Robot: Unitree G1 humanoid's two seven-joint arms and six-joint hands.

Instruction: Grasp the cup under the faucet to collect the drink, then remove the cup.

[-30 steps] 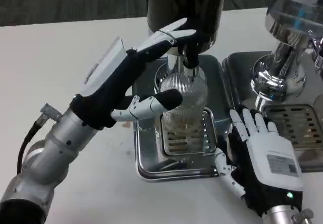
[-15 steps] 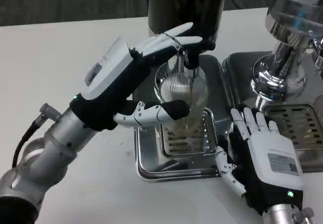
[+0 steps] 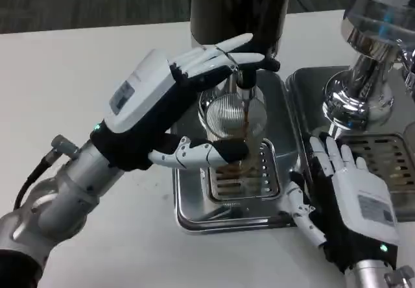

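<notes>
Left hand (image 3: 170,106) at tap above cup (image 3: 231,120), white table (image 3: 78,67), possibly carpet beyond

You have a second chrome dispenser (image 3: 363,87) at the white table's (image 3: 78,74) right edge, over its own slotted drip tray (image 3: 382,158); grey carpet (image 3: 91,2) lies beyond the far edge.

The white table (image 3: 78,74) carries two steel drip trays (image 3: 188,200) (image 3: 389,152).

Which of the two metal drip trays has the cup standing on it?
The left drip tray, below the dark dispenser, carries the ribbed glass cup, while the left hand is at the dispenser's tap. The right tray carries no cup.
</notes>
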